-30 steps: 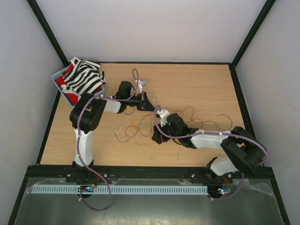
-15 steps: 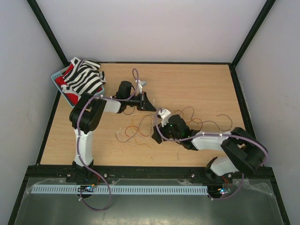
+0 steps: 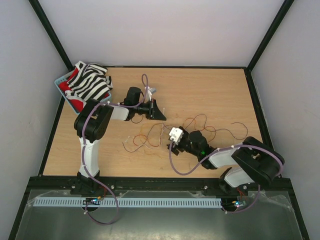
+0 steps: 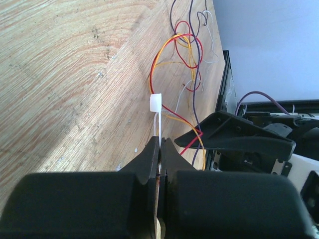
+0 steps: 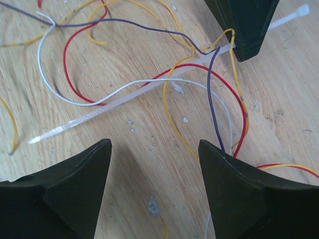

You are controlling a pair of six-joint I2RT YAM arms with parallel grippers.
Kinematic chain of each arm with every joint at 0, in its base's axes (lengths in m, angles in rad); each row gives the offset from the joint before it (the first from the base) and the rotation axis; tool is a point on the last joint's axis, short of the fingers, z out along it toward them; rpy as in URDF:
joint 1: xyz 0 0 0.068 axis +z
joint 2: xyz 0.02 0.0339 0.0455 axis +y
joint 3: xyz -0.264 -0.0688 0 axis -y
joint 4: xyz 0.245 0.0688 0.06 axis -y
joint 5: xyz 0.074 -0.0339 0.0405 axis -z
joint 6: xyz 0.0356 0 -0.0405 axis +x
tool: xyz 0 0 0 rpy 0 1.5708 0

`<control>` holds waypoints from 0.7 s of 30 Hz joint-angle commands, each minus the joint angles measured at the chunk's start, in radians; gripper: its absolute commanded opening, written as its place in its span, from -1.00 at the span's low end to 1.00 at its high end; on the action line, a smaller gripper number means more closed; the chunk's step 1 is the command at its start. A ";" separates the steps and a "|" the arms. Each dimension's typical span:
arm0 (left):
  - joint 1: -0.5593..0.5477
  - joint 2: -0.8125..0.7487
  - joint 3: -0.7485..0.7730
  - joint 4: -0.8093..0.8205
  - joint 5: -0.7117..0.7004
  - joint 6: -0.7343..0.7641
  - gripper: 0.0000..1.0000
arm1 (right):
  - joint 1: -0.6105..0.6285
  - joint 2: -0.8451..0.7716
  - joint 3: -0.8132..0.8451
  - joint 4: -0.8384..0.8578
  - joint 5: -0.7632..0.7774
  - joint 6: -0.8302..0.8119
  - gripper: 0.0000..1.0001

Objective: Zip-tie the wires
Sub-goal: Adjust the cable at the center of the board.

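1. The zip tie (image 5: 65,124) is a pale, straight strip lying low over the wooden table (image 5: 149,209). The left gripper (image 4: 160,142) pinches it near its square head end, and the long tapered tail runs away from the left gripper to a free tip.
2. The wires (image 5: 164,99) are loose loops of red, yellow, purple and white. Several of them cross the tail just out from the left gripper. We cannot tell for each strand whether it passes over or under the strip.
3. The left gripper has its fingers pressed together on the strip, with the head poking out just beyond them.
4. The right gripper (image 5: 154,144) faces the left gripper. Its jaws are spread wide, with wood and a few bits of wire between them, and it touches neither strip nor strands.
5. The tail's long axis runs slantwise across the right gripper's opening, not along it. The free tip is the part farthest from the left gripper, toward the left of the right wrist view.
6. We judge that the right arm is the nearer one to take that tail. It would then have to bring the tail round the strands and back to the head at the left gripper.
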 commanded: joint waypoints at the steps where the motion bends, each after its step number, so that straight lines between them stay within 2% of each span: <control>1: 0.001 -0.040 0.024 -0.033 0.028 0.003 -1.00 | 0.015 0.060 -0.022 0.220 -0.027 -0.193 0.61; 9: 0.004 -0.054 0.032 -0.070 0.039 0.008 -1.00 | 0.122 0.201 -0.047 0.394 0.090 -0.337 0.61; 14: 0.004 -0.053 0.035 -0.083 0.050 0.010 -1.00 | 0.149 0.291 -0.064 0.532 0.153 -0.368 0.61; 21: 0.005 -0.051 0.046 -0.098 0.075 0.007 -1.00 | 0.187 0.374 -0.050 0.580 0.212 -0.420 0.61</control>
